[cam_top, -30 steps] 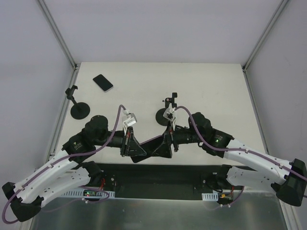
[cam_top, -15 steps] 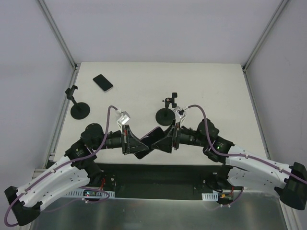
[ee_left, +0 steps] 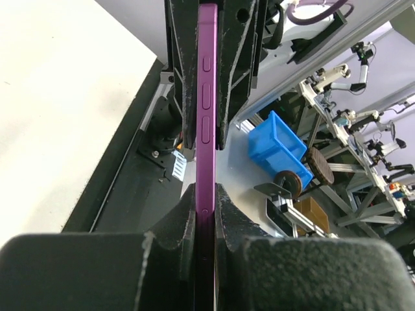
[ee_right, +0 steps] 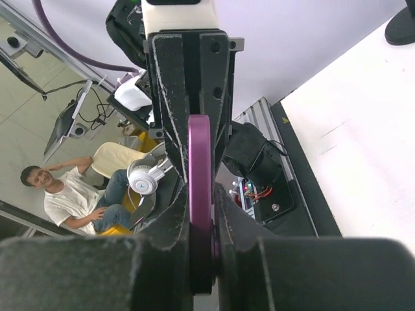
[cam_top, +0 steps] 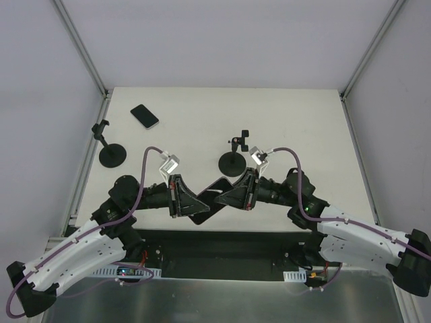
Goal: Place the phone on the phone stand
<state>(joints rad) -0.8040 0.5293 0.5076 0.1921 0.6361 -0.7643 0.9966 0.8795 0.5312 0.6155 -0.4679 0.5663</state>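
So the left jaws and right jaws both clamp the purple phone [ee_left: 205,116] edge-on between them, looks like a handoff since the phone stand [cam_top: 232,163] sits just past the right jaws.

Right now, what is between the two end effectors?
The purple phone, pinched edge-on by the left end effector and right end effector; both wrist views show it.

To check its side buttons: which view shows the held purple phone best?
Left wrist: the purple phone shows its long edge with buttons. Right wrist shows only one rounded end; top external, a small dark shape.
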